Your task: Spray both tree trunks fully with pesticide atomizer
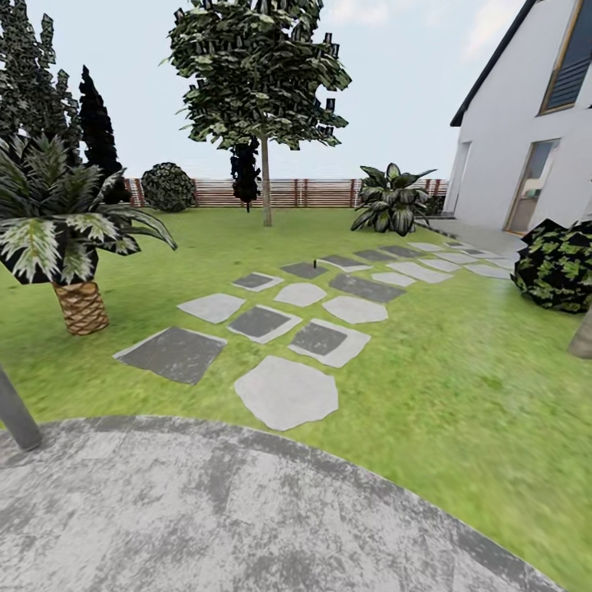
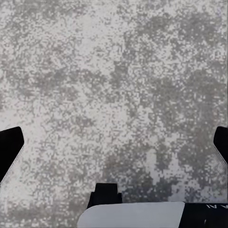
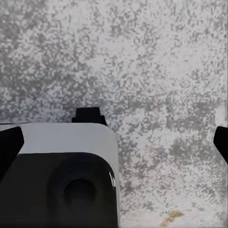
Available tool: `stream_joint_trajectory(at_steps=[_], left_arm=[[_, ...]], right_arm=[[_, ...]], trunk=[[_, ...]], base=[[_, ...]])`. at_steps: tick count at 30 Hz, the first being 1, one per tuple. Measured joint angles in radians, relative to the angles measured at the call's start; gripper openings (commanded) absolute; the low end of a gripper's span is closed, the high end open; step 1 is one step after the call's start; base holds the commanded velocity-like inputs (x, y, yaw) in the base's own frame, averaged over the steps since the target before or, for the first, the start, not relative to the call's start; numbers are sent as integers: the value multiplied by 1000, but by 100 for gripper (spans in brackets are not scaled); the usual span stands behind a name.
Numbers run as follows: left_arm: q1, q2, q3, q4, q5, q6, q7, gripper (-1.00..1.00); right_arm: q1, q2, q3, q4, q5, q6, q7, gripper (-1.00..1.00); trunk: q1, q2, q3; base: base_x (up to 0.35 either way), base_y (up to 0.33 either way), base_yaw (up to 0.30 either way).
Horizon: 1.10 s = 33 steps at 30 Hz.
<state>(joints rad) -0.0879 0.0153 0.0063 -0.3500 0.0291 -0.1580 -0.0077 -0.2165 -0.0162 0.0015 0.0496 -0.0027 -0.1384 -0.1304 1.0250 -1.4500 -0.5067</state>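
One curved patch of mottled grey paving fills the nearest ground in the head view, with a grey slanted pole cut off at its left edge. Both wrist views look down on the same speckled grey surface: the left gripper and the right gripper each show two black fingertips set wide apart at the picture's sides, released, with nothing between them. A white-and-black part of the robot's body lies under the right one.

Roughly fifteen stepping stones, pale and dark grey, run across the lawn toward the white house. On a far dark stone stands one tiny upright dark thing, too small to identify.

One tall tree with a thin bare trunk stands near the slatted fence. At the right edge, a second grey-brown trunk is mostly cut off. One short palm stands left; three dark cypress-like trees rise behind it.
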Motion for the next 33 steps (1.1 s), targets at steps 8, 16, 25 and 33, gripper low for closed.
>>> stream_joint_trajectory(at_steps=[8, 16, 25, 33], left_arm=[[-1, 0, 1, 0, 0, 0, 0, 100], [0, 1, 1, 0, -1, 0, 0, 100], [0, 2, 1, 2, -1, 0, 0, 100], [-1, 2, 1, 2, -1, 0, 0, 100]], right_arm=[[0, 0, 0, 5, 0, 0, 0, 100], [0, 0, 0, 5, 0, 0, 0, 100], [0, -1, 0, 5, 0, 0, 0, 100], [0, -1, 0, 5, 0, 0, 0, 100]], trunk=[[0, 0, 0], [0, 0, 0], [0, 0, 0], [0, 0, 0]], base=[[350, 0, 0], [337, 0, 0], [331, 0, 0], [331, 0, 0]])
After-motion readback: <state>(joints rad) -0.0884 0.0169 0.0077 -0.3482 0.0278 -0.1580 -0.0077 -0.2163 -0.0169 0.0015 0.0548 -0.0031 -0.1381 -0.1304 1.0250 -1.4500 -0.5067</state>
